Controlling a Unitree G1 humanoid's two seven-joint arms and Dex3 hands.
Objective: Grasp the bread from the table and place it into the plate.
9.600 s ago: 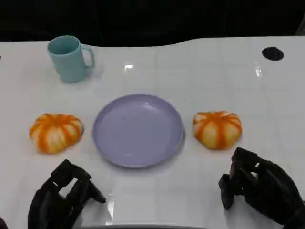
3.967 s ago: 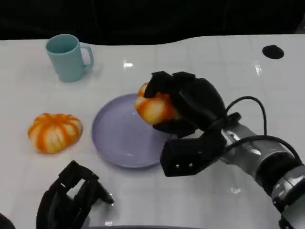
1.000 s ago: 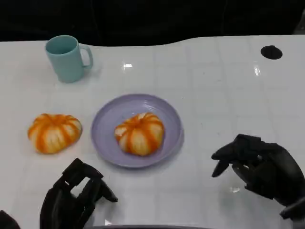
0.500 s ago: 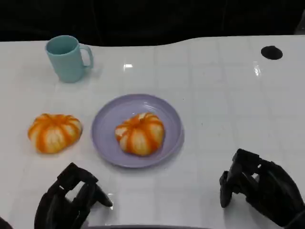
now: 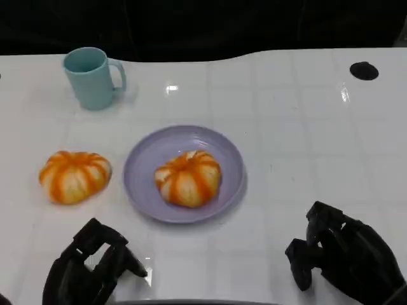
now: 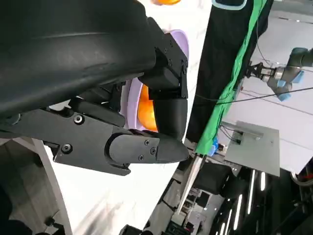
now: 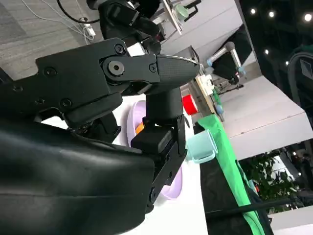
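Both hands empty, fingers closed or nearly so: left hand, right hand. One bread on plate; second bread at plate's 9 o'clock, risk: left reach shoves it away.

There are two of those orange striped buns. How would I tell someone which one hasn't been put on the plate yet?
Start at the lilac plate in the middle of the white table. One orange-and-white striped bun sits on it; the other bun lies on the bare table beside the plate, on the robot's left, nearer the robot than the teal mug. That one has no plate under it.
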